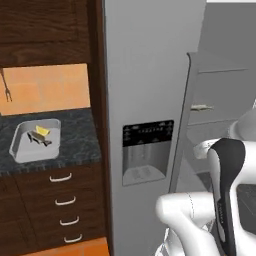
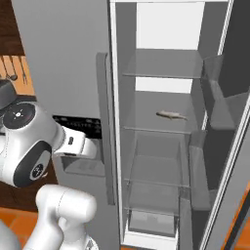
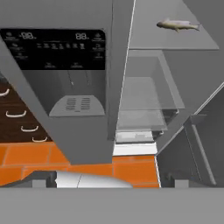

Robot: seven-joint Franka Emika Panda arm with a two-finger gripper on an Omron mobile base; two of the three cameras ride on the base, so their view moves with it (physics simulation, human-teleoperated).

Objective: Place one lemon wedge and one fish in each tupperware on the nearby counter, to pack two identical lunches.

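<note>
While the right fridge door stands swung wide, the scene is set out as follows.

Fridge (image 2: 63,53): a grey two-door unit is seen, its left door shut and carrying a dark dispenser panel (image 1: 148,134) with a recessed tray below.
Open compartment: glass shelves (image 2: 163,68) are shown stacked inside, with a drawer at the bottom.
Fish (image 2: 172,115): one pale, slim fish is laid flat on the middle shelf, apart from the walls; it is also caught at the upper right of the hand view (image 3: 177,25).
Counter (image 1: 75,145): black speckled stone is seen left of the fridge, over dark wooden drawers (image 1: 60,200) with curved silver handles.
Tupperware (image 1: 35,139): a grey open container is set on the counter, near its front edge.
Lemon wedge (image 1: 42,131): a yellow wedge is lying inside that container, beside a dark fish-like shape.
Gripper: its fingertips are not clearly made out in the hand view; the jaws are taken to be spread wide, with nothing held.
Floor (image 3: 39,155): orange tiles are seen below the fridge.
</note>
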